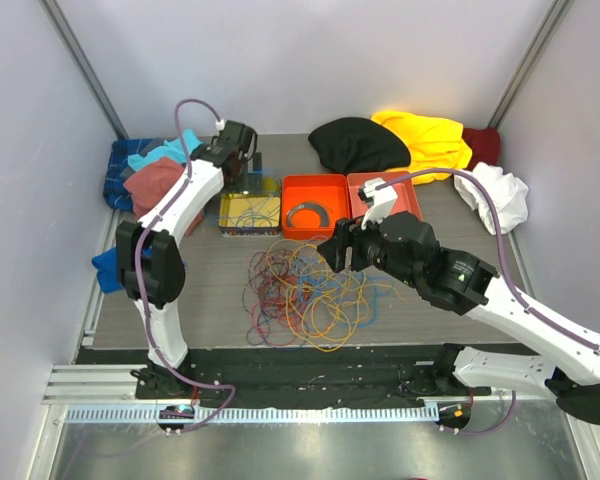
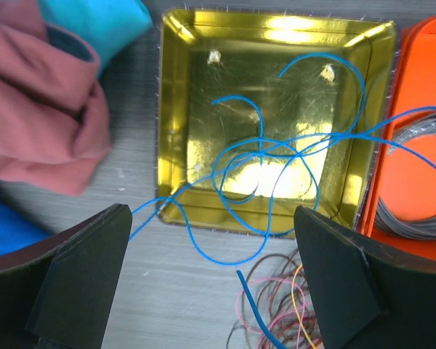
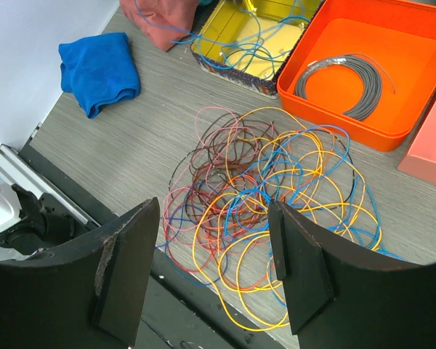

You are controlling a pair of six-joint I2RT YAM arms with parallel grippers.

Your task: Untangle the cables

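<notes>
One blue cable (image 2: 276,156) sorted into the yellow tray (image 2: 176,87).
Your left gripper (image 2: 214,291) hangs wide and empty above it; your right gripper (image 3: 214,269), wide too, hovers over the cables (image 3: 269,196), ready to pick.

Open grey tabletop (image 1: 215,290) runs between the loose tangle of thin coloured cables (image 1: 305,290) and the left edge, past a folded blue cloth (image 1: 108,270). Along the far edge, a shiny yellow metal tray (image 1: 226,212), orange plastic trays (image 1: 325,192) and heaped clothes (image 1: 360,145) bar passage.
</notes>
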